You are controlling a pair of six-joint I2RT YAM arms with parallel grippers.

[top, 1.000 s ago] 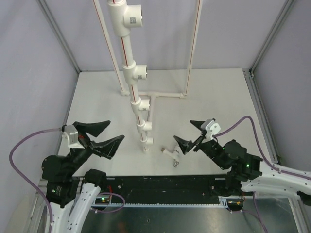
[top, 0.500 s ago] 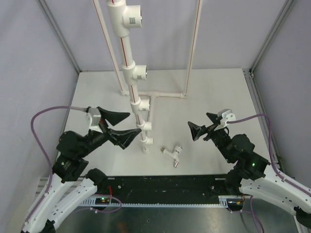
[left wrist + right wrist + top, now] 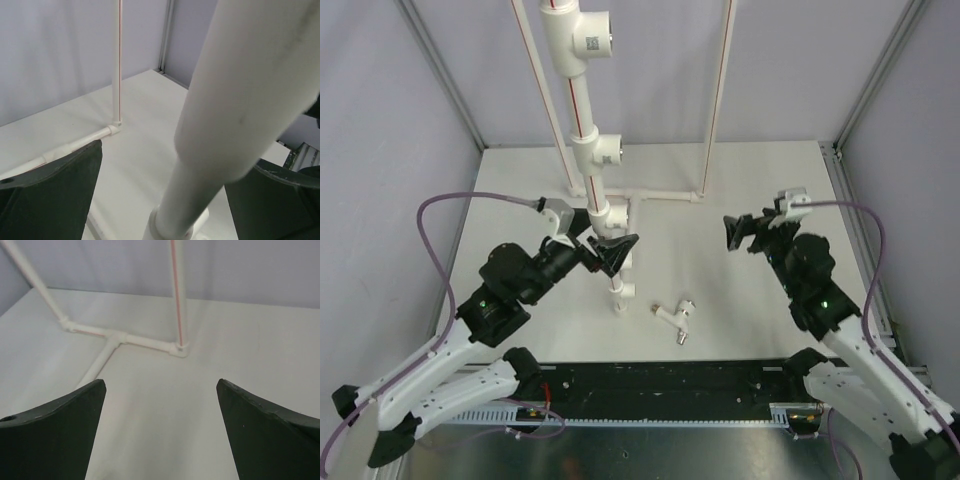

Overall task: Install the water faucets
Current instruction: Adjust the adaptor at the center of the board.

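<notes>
Top external view: small white plastic water faucet [image 3: 672, 316] lies uninstalled on the pale table [image 3: 770, 190], left gripper [image 3: 610, 252] gaping empty around the white upright pipe [image 3: 578, 100], right gripper [image 3: 748, 232] wide open, holding nothing.

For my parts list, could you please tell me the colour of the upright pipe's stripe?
Red, on the upright pipe; best in the right wrist view.

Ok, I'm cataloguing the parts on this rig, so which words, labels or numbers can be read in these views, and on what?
Nothing can be read.
Small dark print on the top tee socket of the pipe column: too small to read.
Both wrist views: no text.
</notes>
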